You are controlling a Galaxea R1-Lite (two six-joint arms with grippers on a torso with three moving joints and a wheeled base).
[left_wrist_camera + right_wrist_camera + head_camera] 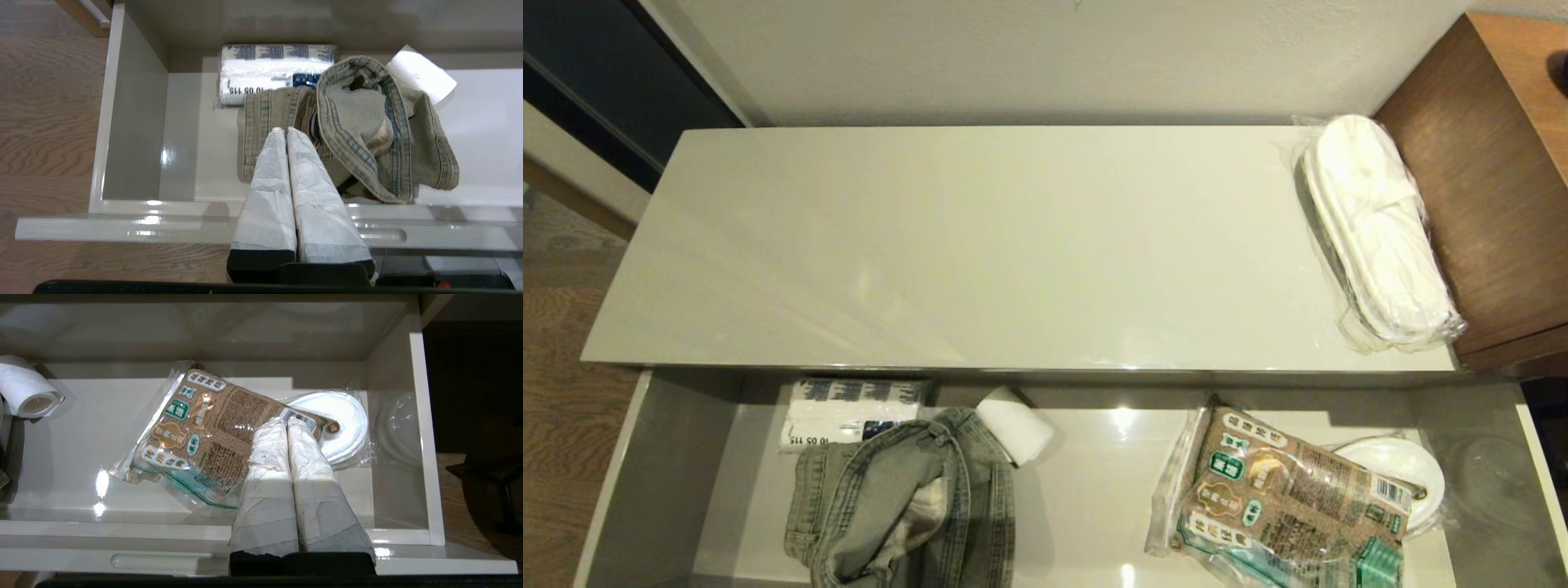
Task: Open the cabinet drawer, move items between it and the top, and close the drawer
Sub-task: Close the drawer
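The cabinet drawer (662,482) stands pulled out below the front edge of the top (980,245), its glossy pale floor catching the light. Toward its left half lies the grey-green denim garment (907,506), crumpled with its collar turned up and its seams showing. Behind the garment, against the back of the drawer, sits a wrapped white pack with dark blue print (849,408), and a small white paper roll (1015,425) leans just beside the collar, touching the cloth. In the right half lies a brown printed packet with green labels (1282,506), tilted, its far corner overlapping a stack of white round discs in clear wrap (1409,474). Their round reflection shows in the right wall of the drawer.

Up on the top, at its right end, lies the pair of flat white slippers in clear plastic wrap (1376,237), next to the brown wood-grain desk (1494,180). The rest of the slab shows only reflections.

The left gripper (286,131) hangs above the drawer's front with its wrapped fingers pressed together, empty, its tips over the denim garment. The right gripper (286,421) hangs likewise over the right half, fingers pressed together and holding nothing, its tips over the brown packet. Wood-grain floor (564,425) runs to the left of the cabinet.
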